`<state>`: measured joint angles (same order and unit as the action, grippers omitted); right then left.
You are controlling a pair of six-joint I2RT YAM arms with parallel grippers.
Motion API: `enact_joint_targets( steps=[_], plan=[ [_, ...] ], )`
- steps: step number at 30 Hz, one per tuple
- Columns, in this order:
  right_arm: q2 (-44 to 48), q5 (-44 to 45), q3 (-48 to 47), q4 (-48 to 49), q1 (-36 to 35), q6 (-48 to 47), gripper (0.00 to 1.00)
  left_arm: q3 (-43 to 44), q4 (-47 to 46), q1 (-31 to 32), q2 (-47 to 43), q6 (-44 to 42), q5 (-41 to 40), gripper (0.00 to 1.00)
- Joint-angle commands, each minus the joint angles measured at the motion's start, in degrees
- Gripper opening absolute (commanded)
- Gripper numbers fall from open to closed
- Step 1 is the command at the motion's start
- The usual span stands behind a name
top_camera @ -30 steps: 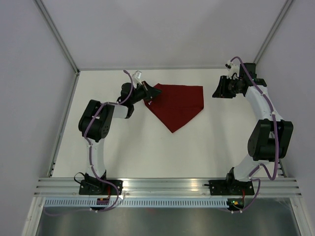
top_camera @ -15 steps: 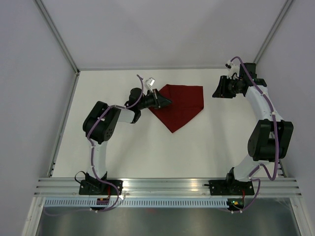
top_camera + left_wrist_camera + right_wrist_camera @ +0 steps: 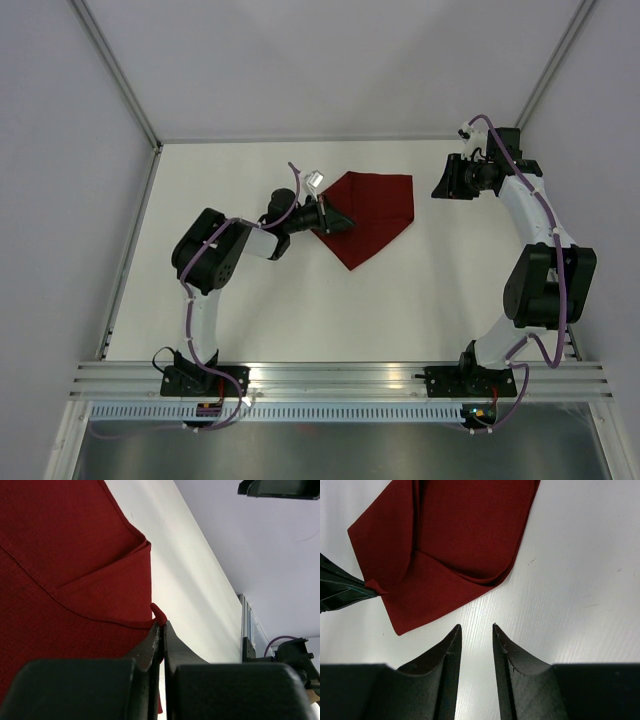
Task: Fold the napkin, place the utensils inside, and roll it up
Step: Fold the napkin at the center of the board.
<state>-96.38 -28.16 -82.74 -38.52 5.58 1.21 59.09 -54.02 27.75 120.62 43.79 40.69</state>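
The dark red napkin lies partly folded on the white table, far centre. My left gripper is shut on the napkin's left corner and holds it over the cloth. In the left wrist view a nub of red fabric is pinched at the closed tips, with the napkin spread below. My right gripper is open and empty, just right of the napkin. In the right wrist view it hovers over bare table near the napkin's folded edge. The fork is out of view.
The white table is bounded by a metal frame and grey walls. My left gripper's tips show at the left of the right wrist view. The right arm's gripper shows at the top of the left wrist view.
My left gripper has moved right and slightly nearer, carrying the napkin's left corner over the cloth. The right arm has not moved.
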Motion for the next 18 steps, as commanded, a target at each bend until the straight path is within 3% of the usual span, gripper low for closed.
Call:
enact_joint_targets(
  steps=[1,18],
  plan=[
    [2.2,-0.6,0.2,0.6,0.0,-0.1,0.37,-1.5,-4.8,0.4,-0.6,-3.2,2.3,0.02],
    [1.7,-0.3,0.4,0.7,0.0,-0.1,0.37,-4.7,-5.7,1.0,-0.8,-4.5,5.0,0.02]
  ],
)
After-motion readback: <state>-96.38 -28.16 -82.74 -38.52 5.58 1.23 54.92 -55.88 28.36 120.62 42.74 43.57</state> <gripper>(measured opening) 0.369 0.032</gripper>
